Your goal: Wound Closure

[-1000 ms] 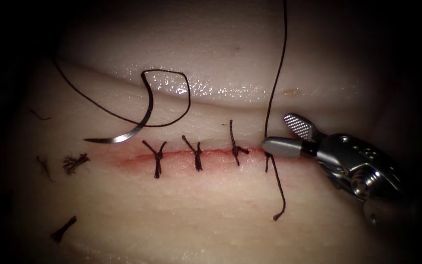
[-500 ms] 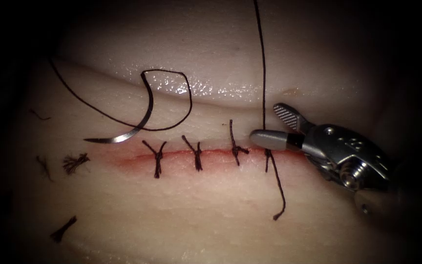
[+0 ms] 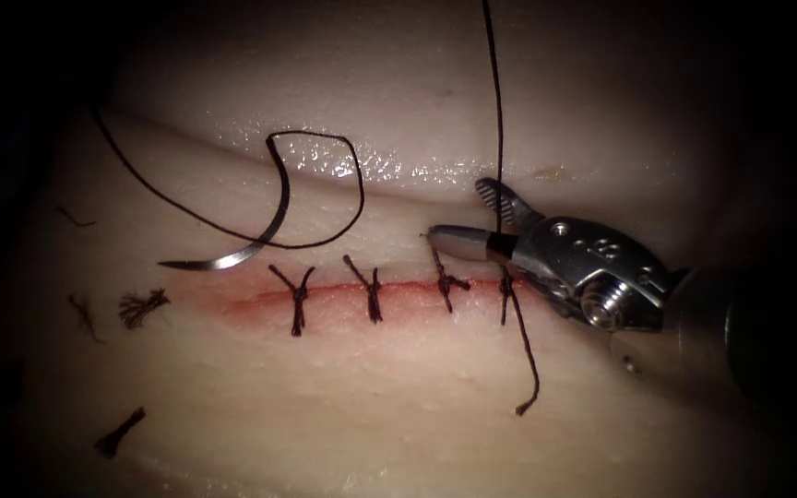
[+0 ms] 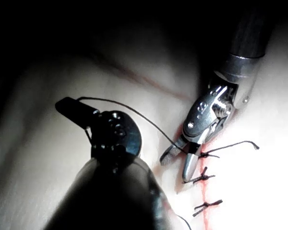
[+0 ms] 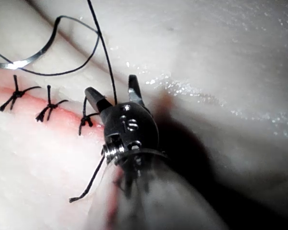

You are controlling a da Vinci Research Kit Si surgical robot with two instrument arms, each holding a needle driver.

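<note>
**Right tool's open jaws bracket the taut thread at the fourth stitch; needle lies free on the far left**

The right tool (image 3: 472,214) comes in from the right with its jaws spread apart, one on each side of the thread (image 3: 496,111) that rises straight away from the rightmost stitch (image 3: 506,297). The jaws grasp nothing; whether either one touches the strand cannot be told. In the left wrist view the left tool (image 4: 73,109) has the thread running to its tip, but whether its jaws are clenched on it cannot be told.

The needle (image 3: 249,242) lies loose on the tissue (image 3: 398,406), on the far side of the cut (image 3: 343,293) toward its left end, not in the tissue, held by neither tool. Thread loops from its blunt end.

Three knotted stitches (image 3: 373,288) sit to the left of the rightmost one, whose short tail (image 3: 528,369) trails toward the near side. Cut ends of thread (image 3: 140,306) lie at the far left, and red fluid (image 3: 251,302) tints the line of the cut.

Handling, as a judgement: the thread is thin, light and limp, stiff only while under tension, and it likely slips unless pinched flat between the ridged jaw faces. The best hold looks to be on the straight taut run just above the stitch. The needle is rigid, smooth and liable to roll; mid-curve, away from the sharp tip, seems the sound place to take it. The tissue is soft, wet and easily torn by a hard pull on a stitch.
</note>
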